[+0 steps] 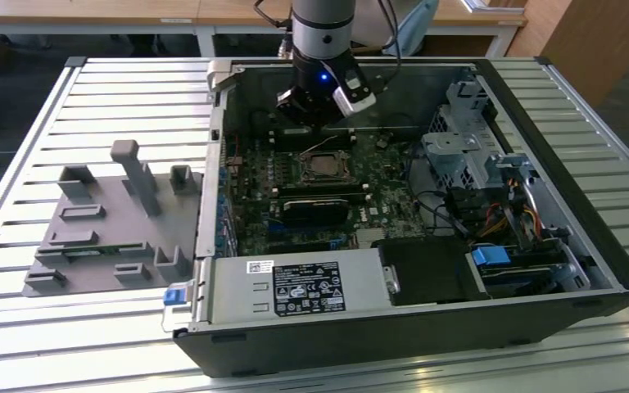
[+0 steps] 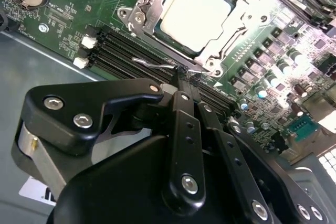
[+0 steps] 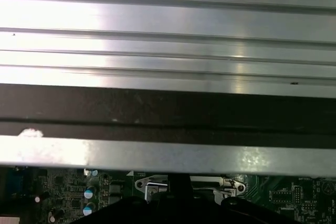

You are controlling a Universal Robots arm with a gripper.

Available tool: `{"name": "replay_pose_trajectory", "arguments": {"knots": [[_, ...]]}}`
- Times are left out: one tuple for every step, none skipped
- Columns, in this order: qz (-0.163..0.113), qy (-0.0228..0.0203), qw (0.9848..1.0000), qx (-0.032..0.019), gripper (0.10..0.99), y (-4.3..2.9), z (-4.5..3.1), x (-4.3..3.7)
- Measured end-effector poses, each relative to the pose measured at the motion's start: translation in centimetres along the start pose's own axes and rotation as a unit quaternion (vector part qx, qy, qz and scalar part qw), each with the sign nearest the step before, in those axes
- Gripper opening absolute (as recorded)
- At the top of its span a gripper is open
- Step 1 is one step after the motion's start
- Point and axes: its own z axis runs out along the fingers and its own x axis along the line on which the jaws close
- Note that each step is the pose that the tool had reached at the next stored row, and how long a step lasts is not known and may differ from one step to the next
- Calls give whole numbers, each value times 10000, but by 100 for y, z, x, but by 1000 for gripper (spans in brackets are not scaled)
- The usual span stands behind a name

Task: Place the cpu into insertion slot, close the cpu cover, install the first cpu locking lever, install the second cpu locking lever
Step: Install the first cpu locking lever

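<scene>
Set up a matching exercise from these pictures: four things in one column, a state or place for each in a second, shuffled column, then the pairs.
Things:
1. cpu
2. cpu cover
3. gripper
4. locking lever

States or places:
A. thin wire rod beside the socket, at the fingertips
B. seated in the insertion slot, silver top showing
C. fingers together at the lever
D. silvery frame lying flat around the chip

Pairs: 1-B, 2-D, 3-C, 4-A

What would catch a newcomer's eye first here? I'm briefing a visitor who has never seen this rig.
The open computer case on the slatted table, with the arm reaching inside. In the second wrist view, the bright cpu sits under the cpu cover, and the black end effector is pinched on a thin wire locking lever beside it.
</scene>
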Motion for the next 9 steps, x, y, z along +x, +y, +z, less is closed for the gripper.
{"name": "replay_pose_trajectory", "arguments": {"knots": [[0, 0, 10000, 0, 118, 0, 3, -6], [0, 0, 10000, 0, 118, 0, 7, -12], [0, 0, 10000, -1, 118, -1, 12, -17], [0, 0, 10000, -1, 118, -1, 16, -21], [0, 0, 10000, 0, 118, -2, 19, -24], [0, 0, 10000, 0, 118, -2, 22, -28], [0, 0, 10000, 1, 118, -2, 24, -34], [0, 0, 10000, 1, 118, -2, 27, -39], [0, 0, 10000, 0, 118, -2, 29, -45]]}}
